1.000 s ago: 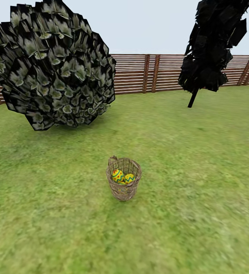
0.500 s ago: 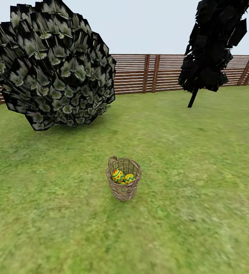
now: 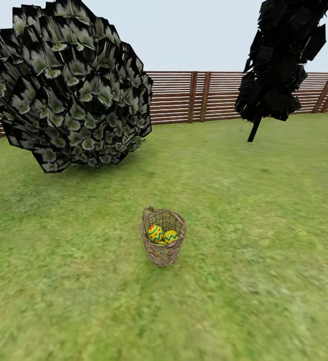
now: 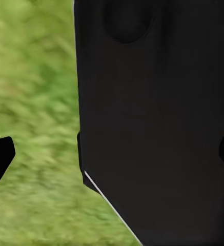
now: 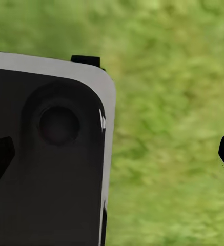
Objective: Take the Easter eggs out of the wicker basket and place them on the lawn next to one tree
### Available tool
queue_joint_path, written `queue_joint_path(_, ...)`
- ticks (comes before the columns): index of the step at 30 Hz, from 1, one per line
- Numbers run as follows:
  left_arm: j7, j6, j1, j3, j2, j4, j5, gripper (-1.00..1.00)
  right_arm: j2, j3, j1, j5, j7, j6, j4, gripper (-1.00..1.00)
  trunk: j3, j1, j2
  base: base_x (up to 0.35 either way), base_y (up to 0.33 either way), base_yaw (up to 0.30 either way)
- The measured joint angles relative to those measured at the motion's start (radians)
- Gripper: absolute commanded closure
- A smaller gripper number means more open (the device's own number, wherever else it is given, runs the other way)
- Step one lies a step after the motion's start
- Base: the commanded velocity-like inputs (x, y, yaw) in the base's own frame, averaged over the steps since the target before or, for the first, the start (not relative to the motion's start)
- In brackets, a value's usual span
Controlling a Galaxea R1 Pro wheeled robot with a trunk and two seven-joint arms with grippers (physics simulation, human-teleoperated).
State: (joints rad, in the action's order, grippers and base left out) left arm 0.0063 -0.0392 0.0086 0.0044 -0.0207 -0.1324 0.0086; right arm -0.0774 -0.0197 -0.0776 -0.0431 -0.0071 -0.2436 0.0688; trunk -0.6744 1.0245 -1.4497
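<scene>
The wicker basket (image 3: 162, 250) stands upright on the lawn (image 3: 83, 281) in the middle of the head view. Two yellow Easter eggs (image 3: 155, 231) (image 3: 171, 235) with blue zigzag bands lie side by side inside it; a third egg is hidden or barely peeks out below them. A tree with a thick grey-brown trunk is out of view. In the left wrist view my left gripper (image 4: 112, 156) is open over grass, with part of the robot's black body between its spread fingertips. My right gripper (image 5: 112, 156) is likewise open above grass, holding nothing.
A big round mass of dark grey-green leaves (image 3: 68, 90) reaches the ground at the back left. A narrow dark ragged-leaved tree (image 3: 279, 65) stands at the back right. A brown slatted fence (image 3: 199, 98) closes off the far side. Open grass surrounds the basket.
</scene>
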Motion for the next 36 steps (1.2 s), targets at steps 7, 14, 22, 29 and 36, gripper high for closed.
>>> queue_joint_path(7, 0.001, 0.003, 0.000, 0.000, 0.015, -0.006, 0.000, -1.00, -0.005, 0.000, 0.000, 0.000, 0.001, 0.000, 0.002, -1.00, 0.000, 0.000, 0.000, 0.321, 0.000, 0.000)
queue_joint_path(14, 0.007, 0.057, -0.076, 0.000, -0.026, -0.075, -0.011, -1.00, -0.007, 0.001, 0.000, 0.000, 0.003, 0.007, 0.154, -1.00, 0.000, 0.000, 0.000, 0.247, 0.000, 0.000)
queue_joint_path(22, 0.004, 0.083, -0.199, -0.001, -0.051, -0.256, -0.006, -1.00, -0.014, 0.011, 0.000, 0.004, 0.002, 0.021, 0.453, -1.00, 0.000, 0.000, 0.000, 0.089, 0.000, 0.000)
queue_joint_path(29, 0.006, 0.190, -0.212, -0.002, -0.014, -0.521, -0.008, -1.00, -0.012, 0.026, -0.001, 0.014, 0.000, 0.227, 0.705, -1.00, 0.000, 0.000, 0.000, 0.255, 0.000, 0.000)
queue_joint_path(36, 0.007, 0.233, -0.213, -0.006, 0.042, -1.013, -0.005, -1.00, -0.005, 0.126, -0.005, 0.014, 0.001, 0.405, 1.041, -1.00, 0.000, 0.000, 0.000, 0.018, 0.000, 0.000)
